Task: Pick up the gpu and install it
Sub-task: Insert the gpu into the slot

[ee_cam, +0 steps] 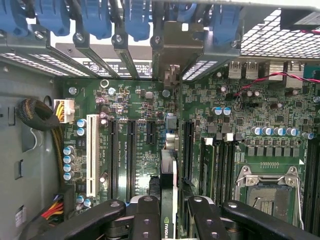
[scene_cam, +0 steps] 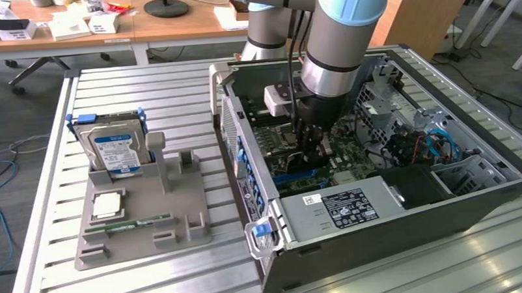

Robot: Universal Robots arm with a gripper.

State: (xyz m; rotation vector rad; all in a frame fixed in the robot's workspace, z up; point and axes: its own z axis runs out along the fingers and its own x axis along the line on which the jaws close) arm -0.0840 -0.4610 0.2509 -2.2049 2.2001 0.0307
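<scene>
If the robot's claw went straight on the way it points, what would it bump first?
Probably the green motherboard: the gripper points down at it, and the gpu it holds would touch first, near the long black slots. Depth is hard to judge.

I see a ribbed bare-metal tabletop (scene_cam: 154, 85), matt grey plastic holder (scene_cam: 180, 201), dark sheet-metal case (scene_cam: 403, 226) (perforated in places), glossy green circuit board (ee_cam: 145, 100), my matt black claw (ee_cam: 173, 202), matt black gpu (ee_cam: 167, 170).
</scene>
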